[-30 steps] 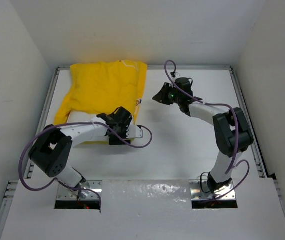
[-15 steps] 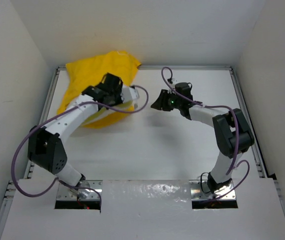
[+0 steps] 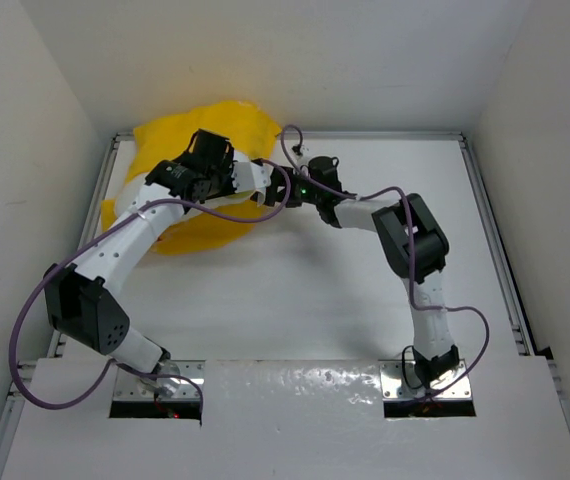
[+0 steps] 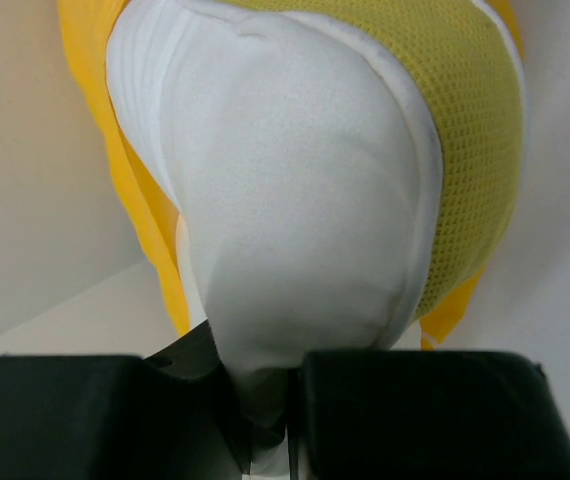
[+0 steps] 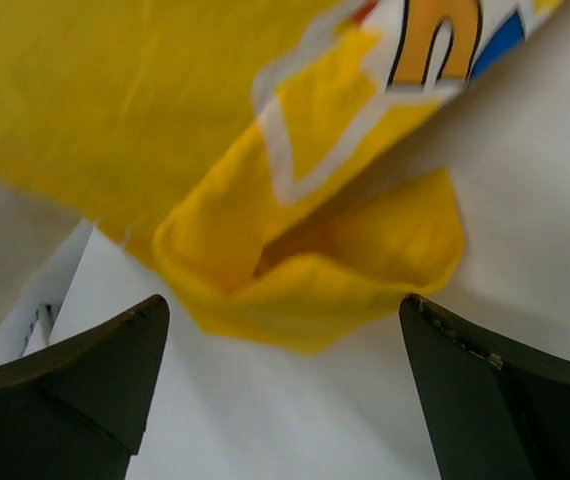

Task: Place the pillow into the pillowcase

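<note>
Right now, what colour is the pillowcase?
The pillowcase is bright yellow, with white, orange and blue print; the right wrist view shows it best.

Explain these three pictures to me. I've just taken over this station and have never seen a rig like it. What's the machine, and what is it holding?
You are looking at two robot arms bolted at the near edge of a white table, each ending in a two-finger gripper. The wide picture comes from a fixed camera above and behind them. The other two come from cameras on the wrists, so each shows its own dark fingers at the bottom. At the back left is a white pillow with a yellow pillowcase bunched around it. The left gripper is shut on a pinch of the pillow's white cloth. The right gripper is open and holds nothing, facing the pillowcase's loose folded edge.
</note>
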